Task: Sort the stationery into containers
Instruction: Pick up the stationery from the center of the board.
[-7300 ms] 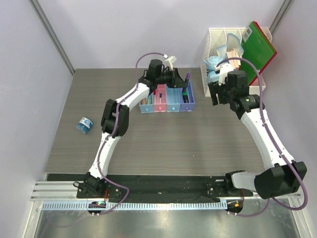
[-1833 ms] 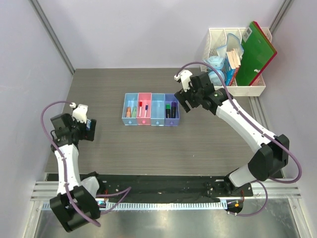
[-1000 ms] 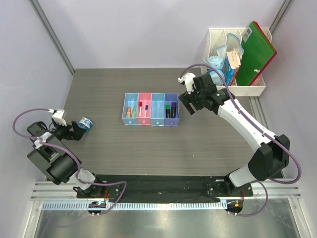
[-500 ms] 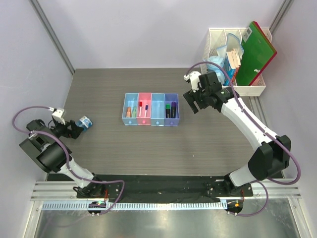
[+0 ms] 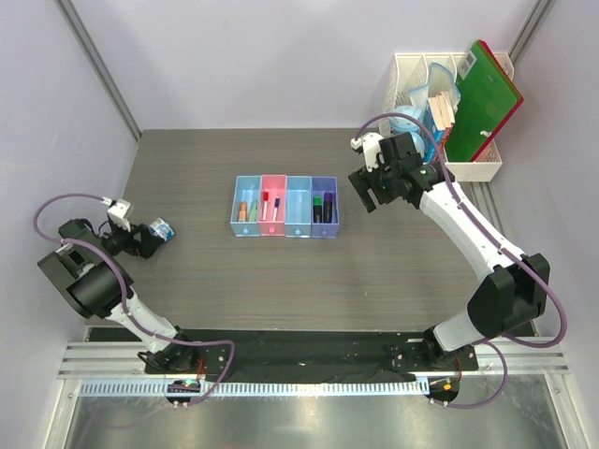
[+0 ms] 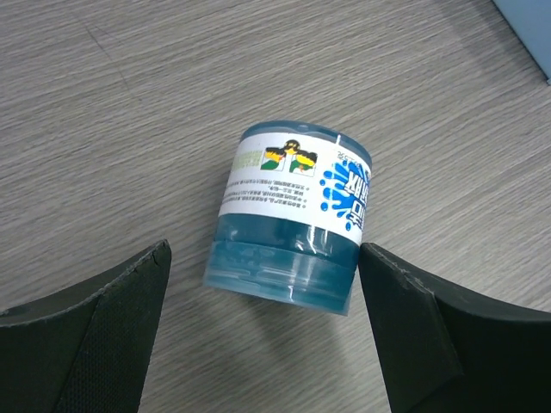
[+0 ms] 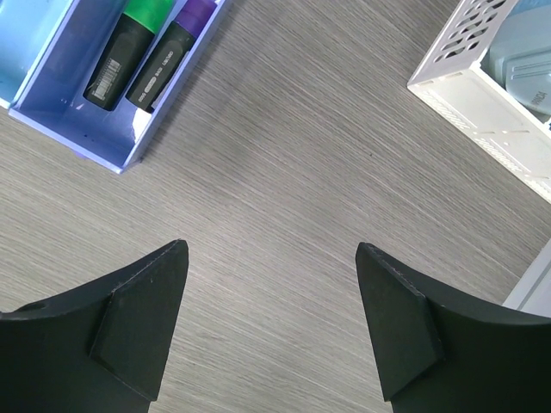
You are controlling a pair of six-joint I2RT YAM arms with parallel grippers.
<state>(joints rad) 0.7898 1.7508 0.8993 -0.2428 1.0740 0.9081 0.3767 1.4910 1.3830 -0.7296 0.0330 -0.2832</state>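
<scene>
A round blue jar (image 5: 162, 229) (image 6: 293, 228) with a white label lies on its side at the table's left. My left gripper (image 5: 142, 239) (image 6: 265, 251) is open, its fingers either side of the jar's near end and apart from it. The containers (image 5: 285, 207), a joined row of light blue, pink, light blue and purple bins, stand mid-table. They hold short orange and green pieces, a red-capped white pen and two black markers (image 7: 142, 56). My right gripper (image 5: 368, 191) (image 7: 271, 251) hangs open over bare table, right of the purple bin (image 7: 65, 116).
A white slotted rack (image 5: 460, 169) (image 7: 469, 86) stands at the back right with a green folder (image 5: 487, 94), books and a blue item in it. Grey walls close in the table's left and back.
My left gripper has crept up to the blue jar and its jaws have begun to close. The right gripper has drifted right, away from the bins.
</scene>
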